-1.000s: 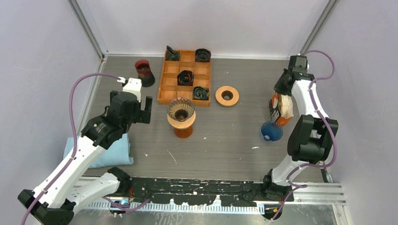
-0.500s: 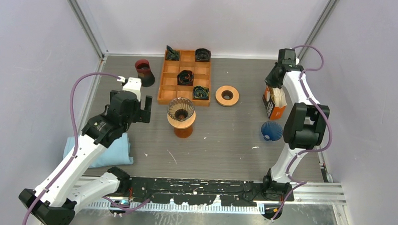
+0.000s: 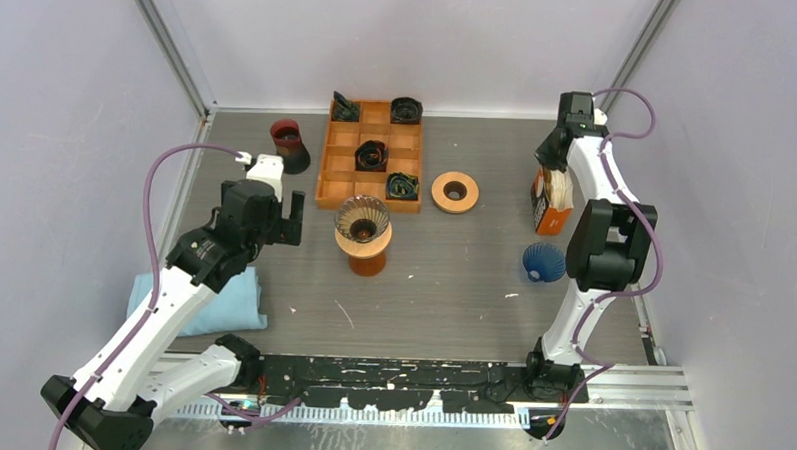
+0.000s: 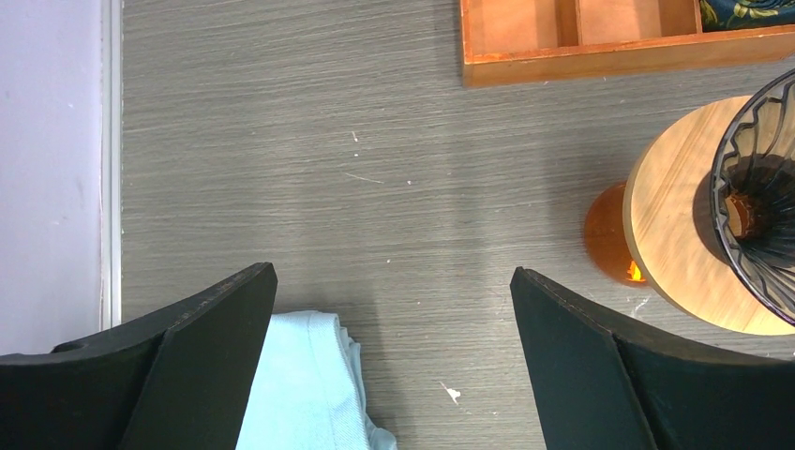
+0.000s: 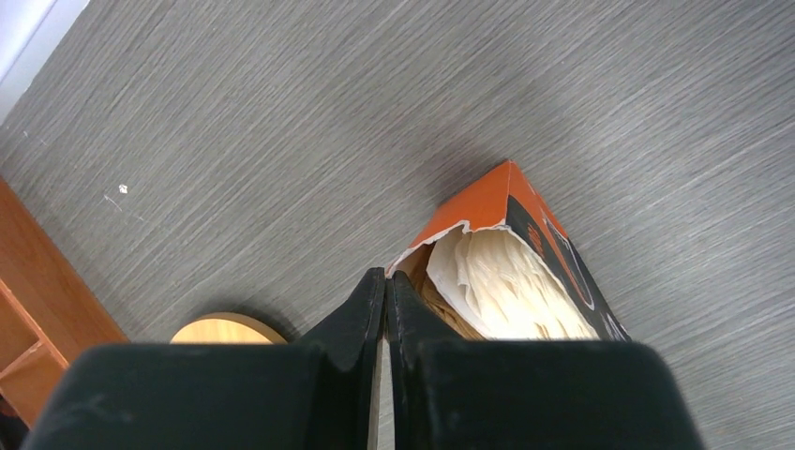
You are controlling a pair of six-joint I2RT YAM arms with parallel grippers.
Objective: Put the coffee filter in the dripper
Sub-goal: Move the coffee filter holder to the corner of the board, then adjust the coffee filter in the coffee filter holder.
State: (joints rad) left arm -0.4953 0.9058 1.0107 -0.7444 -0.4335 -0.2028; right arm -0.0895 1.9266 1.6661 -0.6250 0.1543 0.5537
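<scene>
Filters: pale paper stack in the torn-open orange box, far half of the tabletop, near its right edge. None in the dripper yet.
Dripper: dark ribbed cone on a wooden collar, left of the tabletop's centre, just in front of the tray.
Right gripper: fingers pressed together at the box's torn lip, beside the stack. No paper shows between them.
Left gripper: jaws wide apart, empty, over bare tabletop between the blue cloth and the dripper.
Risk, empty pull: closed fingers outside the stack take nothing. They likely need to part and enter the box mouth.
Risk, box: upright and unheld, so a sideways nudge could tip it or slide it toward the right edge.
Risk, extra sheets: nested filters may lift together.
Risk, dripper: it looks top-heavy, so a hard placement could rock it.
Tight side: wall close to the right of the box, blue cone near its front.
Open lane: bare tabletop from box to dripper. The wooden ring sits just to its far side.
</scene>
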